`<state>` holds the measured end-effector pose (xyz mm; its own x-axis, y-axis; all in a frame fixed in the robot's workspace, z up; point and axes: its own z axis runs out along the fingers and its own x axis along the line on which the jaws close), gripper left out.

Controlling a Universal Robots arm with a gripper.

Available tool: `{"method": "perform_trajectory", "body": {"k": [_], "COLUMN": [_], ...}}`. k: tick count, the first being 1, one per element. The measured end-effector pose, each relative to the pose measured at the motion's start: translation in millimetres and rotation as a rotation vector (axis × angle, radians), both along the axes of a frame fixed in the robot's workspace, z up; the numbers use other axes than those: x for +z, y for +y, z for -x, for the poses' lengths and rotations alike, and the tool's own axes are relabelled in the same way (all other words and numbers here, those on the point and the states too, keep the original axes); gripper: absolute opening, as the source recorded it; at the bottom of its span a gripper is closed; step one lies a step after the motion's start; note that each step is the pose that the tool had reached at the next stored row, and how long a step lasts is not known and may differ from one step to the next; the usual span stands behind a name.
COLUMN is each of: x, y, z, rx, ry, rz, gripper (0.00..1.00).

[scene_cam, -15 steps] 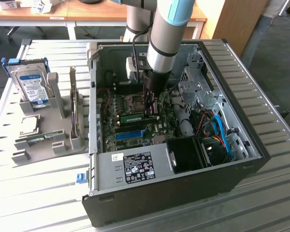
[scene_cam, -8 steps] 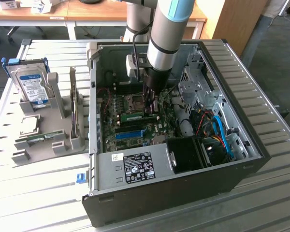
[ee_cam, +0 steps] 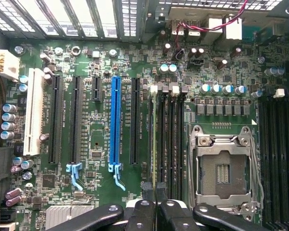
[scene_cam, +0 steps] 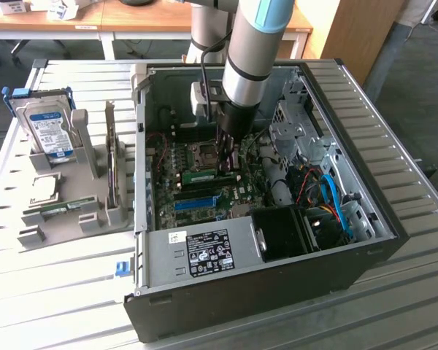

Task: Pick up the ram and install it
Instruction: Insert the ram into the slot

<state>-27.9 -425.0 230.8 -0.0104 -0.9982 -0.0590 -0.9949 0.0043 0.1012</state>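
Down inside the case (scene_cam: 241, 313), on the motherboard (ee_cam: 98, 159), I see the ram (scene_cam: 204, 177) (ee_cam: 154, 139) standing on edge among the black slots (ee_cam: 171, 139), between the blue slot (ee_cam: 115, 120) and the socket (ee_cam: 222, 169). My jaws are pinched narrow on one end of it. The case sits on the table (scene_cam: 409, 292).

green ram (scene_cam: 203, 176), black gripper (ee_cam: 155, 188); blue slot strip (ee_cam: 115, 120), green motherboard (ee_cam: 92, 144)

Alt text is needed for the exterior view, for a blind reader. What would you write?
A robot arm's gripper reaches down into an open black computer case, closed on a long thin green ram stick low over the green motherboard. A grey stand holding a hard drive sits at the exterior view's left.
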Motion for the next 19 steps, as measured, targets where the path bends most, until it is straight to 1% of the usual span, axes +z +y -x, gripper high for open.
{"method": "perform_trajectory", "body": {"k": [4,6,11,14,19], "x": [0.1,0.2,0.1,0.1,0.1], "y": [0.0,0.0,0.3,2.9,3.2], "z": [-0.7,-1.0,-1.1,-1.1,-1.1], "rx": [0.000,0.000,0.000,-0.002,-0.016], "ry": [0.0048,0.0073,0.0076,0.0077,0.0078], "rz": [0.0057,0.0077,0.0076,0.0082,0.0081], "gripper": [0.12,0.12,0.12,0.12,0.12]}}
